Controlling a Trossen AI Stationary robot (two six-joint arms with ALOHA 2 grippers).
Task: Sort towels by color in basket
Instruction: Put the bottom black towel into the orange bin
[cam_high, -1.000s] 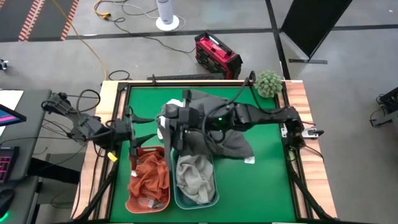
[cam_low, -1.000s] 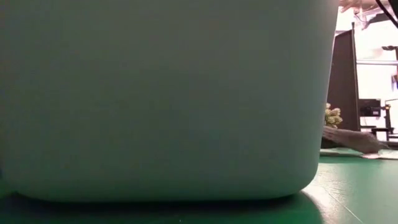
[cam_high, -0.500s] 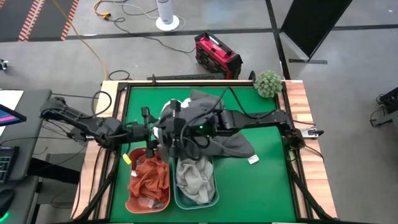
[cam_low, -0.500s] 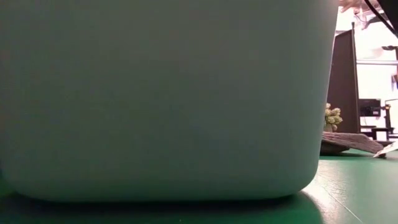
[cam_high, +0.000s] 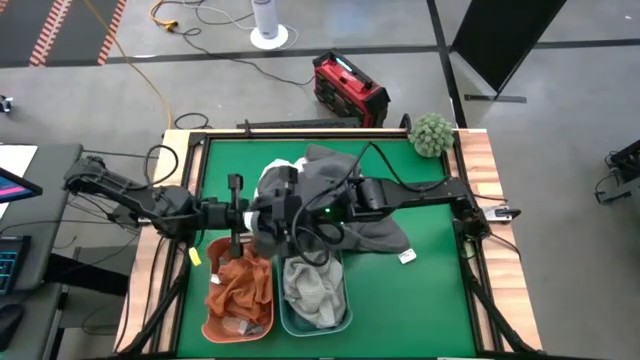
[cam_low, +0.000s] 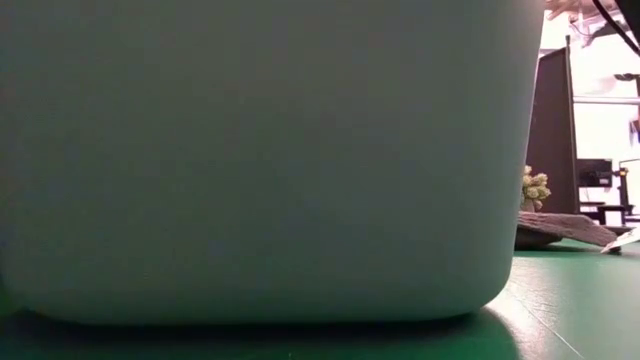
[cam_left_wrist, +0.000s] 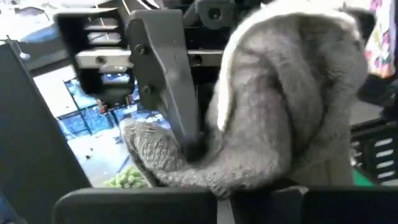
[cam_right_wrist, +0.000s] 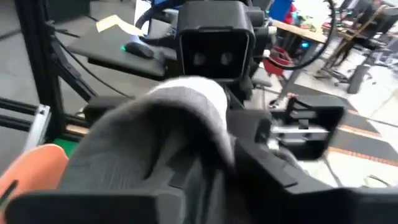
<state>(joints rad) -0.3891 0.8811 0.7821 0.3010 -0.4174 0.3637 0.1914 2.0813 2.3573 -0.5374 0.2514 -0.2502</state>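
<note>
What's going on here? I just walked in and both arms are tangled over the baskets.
It looks like a handover. The left hand has shut on a dark grey towel above the orange basket and teal basket. The right hand meets it there. More grey towels lie on the table behind.

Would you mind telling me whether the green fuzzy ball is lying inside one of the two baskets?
No, the green fuzzy ball sits at the table's far right corner, well apart from the orange basket and the teal basket.

Rust-orange towels (cam_high: 240, 285), light grey towels (cam_high: 312, 285), green table (cam_high: 430, 290).
</note>
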